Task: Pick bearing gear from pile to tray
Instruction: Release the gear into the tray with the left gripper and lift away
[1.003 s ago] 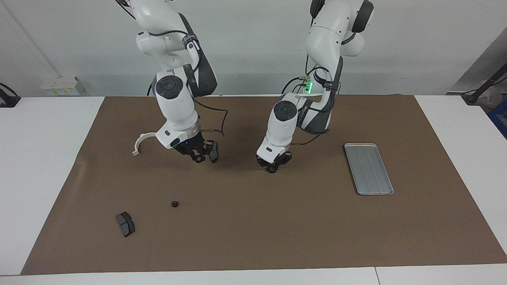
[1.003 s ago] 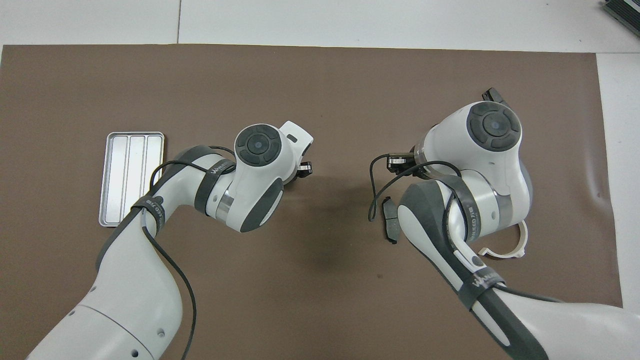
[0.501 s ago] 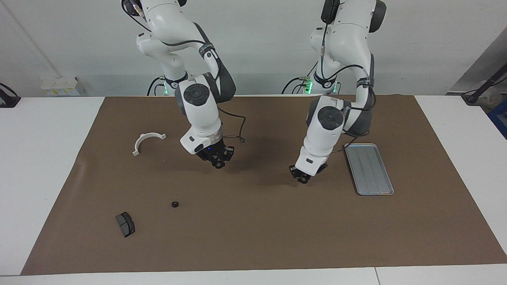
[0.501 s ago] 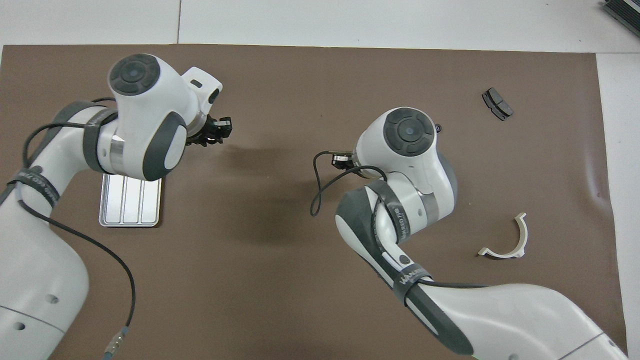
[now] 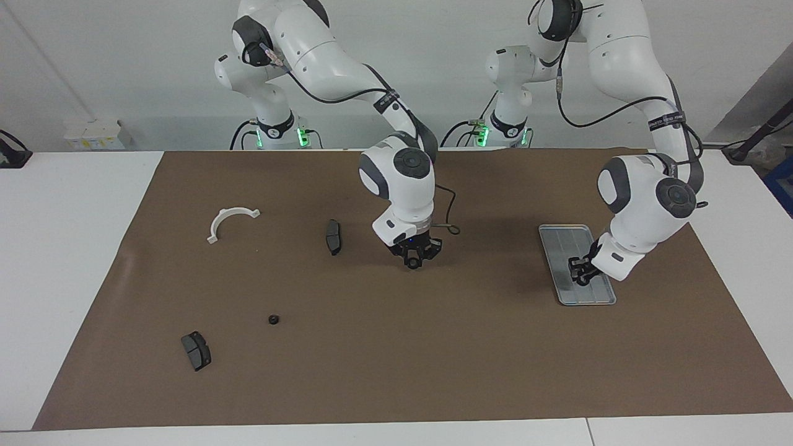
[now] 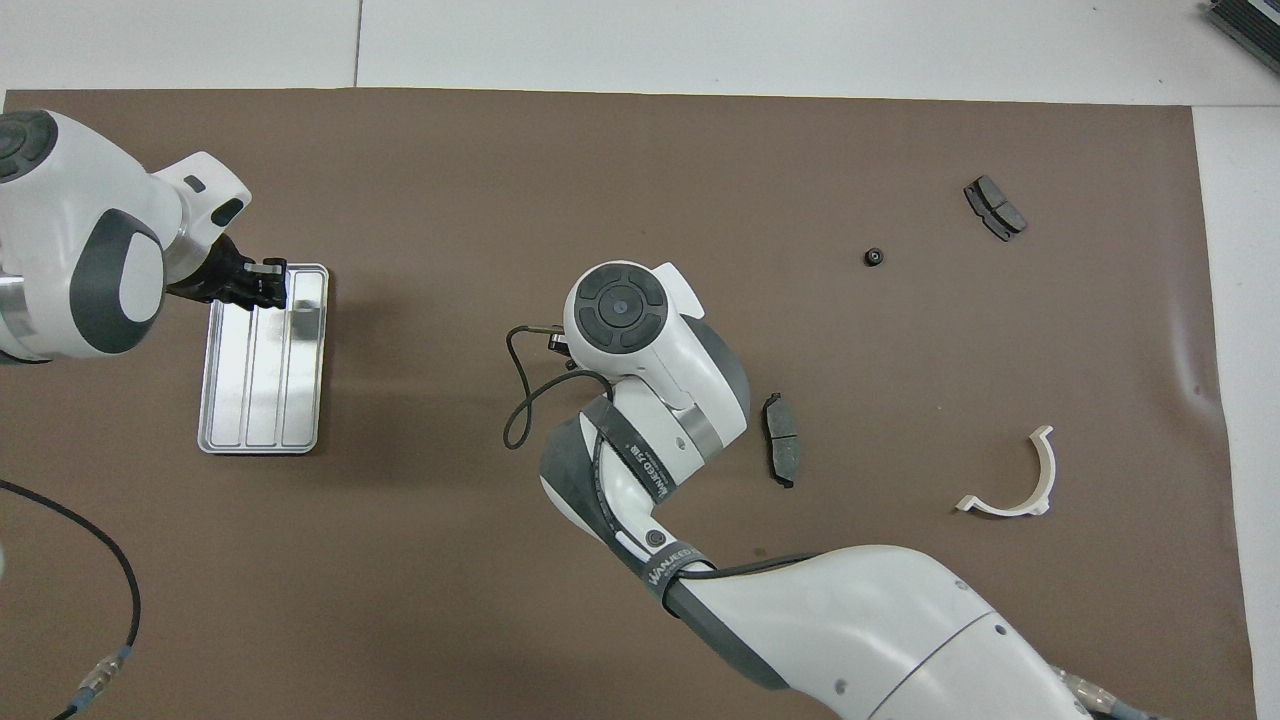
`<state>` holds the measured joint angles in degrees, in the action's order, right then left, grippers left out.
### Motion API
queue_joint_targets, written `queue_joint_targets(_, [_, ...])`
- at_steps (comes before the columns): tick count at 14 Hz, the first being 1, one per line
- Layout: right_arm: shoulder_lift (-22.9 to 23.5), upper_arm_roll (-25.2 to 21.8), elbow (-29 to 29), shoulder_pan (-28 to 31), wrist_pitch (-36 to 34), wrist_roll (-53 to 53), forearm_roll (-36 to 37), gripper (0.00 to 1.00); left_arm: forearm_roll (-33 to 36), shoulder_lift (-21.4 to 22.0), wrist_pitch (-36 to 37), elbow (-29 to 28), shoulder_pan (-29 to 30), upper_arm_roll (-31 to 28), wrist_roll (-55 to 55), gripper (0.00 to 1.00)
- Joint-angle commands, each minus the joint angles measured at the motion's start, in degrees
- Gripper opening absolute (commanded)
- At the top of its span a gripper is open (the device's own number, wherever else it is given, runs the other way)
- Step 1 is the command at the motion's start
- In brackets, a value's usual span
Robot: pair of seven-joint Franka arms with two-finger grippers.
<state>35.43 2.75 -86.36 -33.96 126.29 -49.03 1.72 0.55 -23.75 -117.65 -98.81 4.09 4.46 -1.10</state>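
One small black bearing gear [image 5: 272,319] [image 6: 874,257] lies on the brown mat in the pile at the right arm's end. The silver tray [image 5: 560,244] [image 6: 260,400] lies at the left arm's end. My left gripper [image 5: 577,274] [image 6: 272,283] hangs low over the tray with its fingertips a little apart. I cannot make out anything between them. My right gripper [image 5: 413,262] is partly open and hangs over the middle of the mat with nothing visible in it. In the overhead view its own wrist hides it.
A white curved bracket [image 5: 229,222] [image 6: 1015,480] lies nearer to the robots than the gear. One dark brake pad [image 5: 333,236] [image 6: 782,452] lies beside the right gripper. Another brake pad [image 5: 196,350] [image 6: 994,207] lies farther out than the gear.
The left arm swung from the mat's middle to over the tray. The right gripper moved from beside the bracket to the mat's middle, uncovering a brake pad.
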Motion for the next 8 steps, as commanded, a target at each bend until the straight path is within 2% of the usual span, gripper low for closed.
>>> queue_joint_targets(1, [0.69, 0.06, -0.46, 0.30, 0.88, -0.81, 2.05, 0.02, -0.11, 3.27, -4.41, -7.34, 1.09, 0.46, -2.77, 0.13])
queue_joint_targets(2, [-0.01, 0.06, -2.30, 0.30, 1.06, -0.63, 3.27, 0.11, -0.11, 3.45, -5.65, -8.32, 1.09, 0.46, -2.77, 0.23])
queue_joint_targets(3, [-0.27, 0.06, -3.02, 0.30, 1.41, -0.54, 3.63, 0.27, -0.11, 3.45, -5.83, -8.41, 1.09, 0.46, -2.68, 0.32])
queue_joint_targets(5, [-0.28, 0.06, -2.59, 0.39, 1.24, -0.37, 3.64, 0.70, -0.11, 3.36, -6.18, -7.98, 1.00, 0.46, -2.51, 0.50])
queue_joint_targets(6, [-0.28, 0.06, -2.24, 0.48, 1.16, -0.37, 3.72, 0.89, -0.11, 3.01, -6.19, -7.28, 0.66, 0.46, -2.25, 0.58])
queue_joint_targets(7, [-0.36, -0.02, -1.97, 0.91, 1.33, -0.37, 3.72, 1.00, -0.11, 2.49, -5.84, -5.70, 0.22, 0.54, -1.63, 0.60])
queue_joint_targets(8, [-0.37, -0.11, -1.71, 1.44, 1.59, -0.11, 3.72, 1.00, -0.20, 2.31, -5.14, -4.12, -0.13, 0.55, -1.54, 0.60])
